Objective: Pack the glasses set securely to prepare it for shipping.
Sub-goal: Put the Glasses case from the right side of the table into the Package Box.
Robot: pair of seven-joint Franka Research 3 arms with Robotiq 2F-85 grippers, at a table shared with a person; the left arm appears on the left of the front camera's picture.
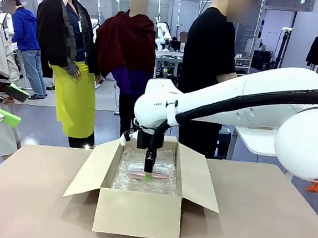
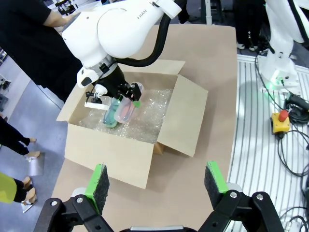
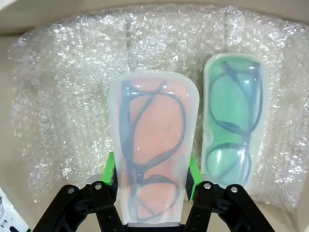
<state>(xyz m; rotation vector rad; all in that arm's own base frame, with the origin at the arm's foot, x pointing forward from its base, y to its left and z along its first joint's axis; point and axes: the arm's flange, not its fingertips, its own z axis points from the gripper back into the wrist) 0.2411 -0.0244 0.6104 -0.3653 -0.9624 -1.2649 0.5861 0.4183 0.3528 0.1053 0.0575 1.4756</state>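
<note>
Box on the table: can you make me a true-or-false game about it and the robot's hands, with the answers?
1. The right hand is shut on the pink pack. True.
2. The green pack lies on bubble wrap inside the box. True.
3. The left hand grips the green pack. False: it is open, holds nothing and hangs away from the box.
4. The box's flaps are folded shut. False: they stand open.
</note>
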